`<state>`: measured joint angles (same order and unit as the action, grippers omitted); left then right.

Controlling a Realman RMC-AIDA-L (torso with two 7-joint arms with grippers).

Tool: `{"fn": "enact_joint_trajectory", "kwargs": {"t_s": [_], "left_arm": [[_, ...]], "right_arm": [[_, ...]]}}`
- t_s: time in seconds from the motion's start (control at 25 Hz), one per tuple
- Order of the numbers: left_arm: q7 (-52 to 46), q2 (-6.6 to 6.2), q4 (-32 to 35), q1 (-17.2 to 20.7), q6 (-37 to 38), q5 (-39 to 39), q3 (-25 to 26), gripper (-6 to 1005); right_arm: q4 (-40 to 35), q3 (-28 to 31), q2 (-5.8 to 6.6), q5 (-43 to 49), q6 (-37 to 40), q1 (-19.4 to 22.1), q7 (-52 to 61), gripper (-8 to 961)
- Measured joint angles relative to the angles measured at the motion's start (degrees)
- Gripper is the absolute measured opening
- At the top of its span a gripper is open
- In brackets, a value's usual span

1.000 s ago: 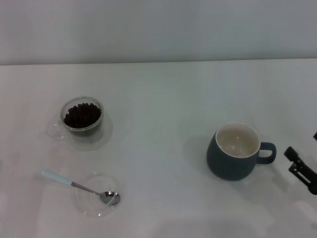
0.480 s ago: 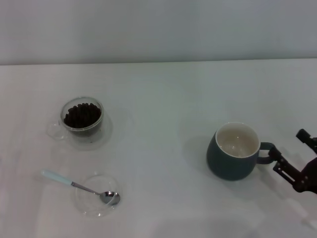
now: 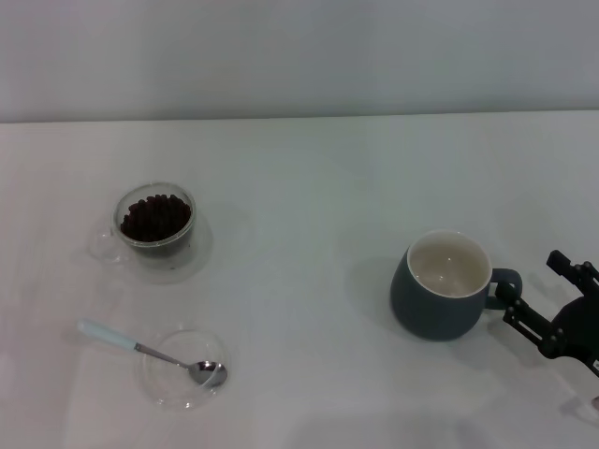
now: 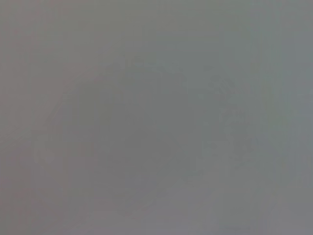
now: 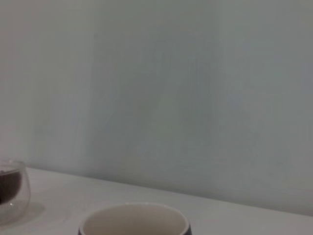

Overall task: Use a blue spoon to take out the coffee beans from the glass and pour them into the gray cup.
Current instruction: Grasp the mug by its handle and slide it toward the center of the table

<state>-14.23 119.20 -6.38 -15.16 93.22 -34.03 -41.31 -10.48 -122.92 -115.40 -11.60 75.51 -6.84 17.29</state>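
The blue spoon (image 3: pixel 140 349) lies at the front left, its metal bowl resting in a shallow clear dish (image 3: pixel 184 368) and its pale handle pointing left. Behind it stands the glass (image 3: pixel 154 224) filled with dark coffee beans (image 3: pixel 155 216); the glass (image 5: pixel 10 188) also shows in the right wrist view. The gray cup (image 3: pixel 442 297) stands at the right with its handle turned right, and its cream rim (image 5: pixel 134 220) shows in the right wrist view. My right gripper (image 3: pixel 532 279) is open just right of the cup's handle. The left gripper is out of view.
A white table (image 3: pixel 309 187) carries everything, with a pale wall behind it. The left wrist view shows only a plain grey surface.
My right gripper has come in from the right edge toward the gray cup's handle. The cup, glass, spoon and dish have not moved.
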Motion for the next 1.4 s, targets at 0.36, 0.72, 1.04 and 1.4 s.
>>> {"fn": "enact_joint_trajectory", "kwargs": {"t_s": [0.36, 0.72, 1.04, 1.4], "left_arm": [[0.0, -0.03, 0.7, 0.1, -0.8, 0.1, 0.0, 892], [0.0, 0.01, 0.9, 0.1, -1.5, 0.0, 0.0, 893], [0.0, 0.16, 0.8, 0.7, -1.5, -0.1, 0.0, 893], [0.0, 0.15, 0.6, 0.7, -1.5, -0.2, 0.0, 893]], "right_arm": [[-0.1, -0.1, -0.02, -0.1, -4.2, -0.3, -0.3, 847], [-1.2, 0.1, -0.14, -0.1, -6.7, -0.6, -0.3, 842], [-2.0, 0.2, -0.18, -0.1, -8.9, -0.6, -0.4, 830], [-2.1, 0.2, -0.18, -0.1, -9.3, -0.8, -0.6, 755]]}}
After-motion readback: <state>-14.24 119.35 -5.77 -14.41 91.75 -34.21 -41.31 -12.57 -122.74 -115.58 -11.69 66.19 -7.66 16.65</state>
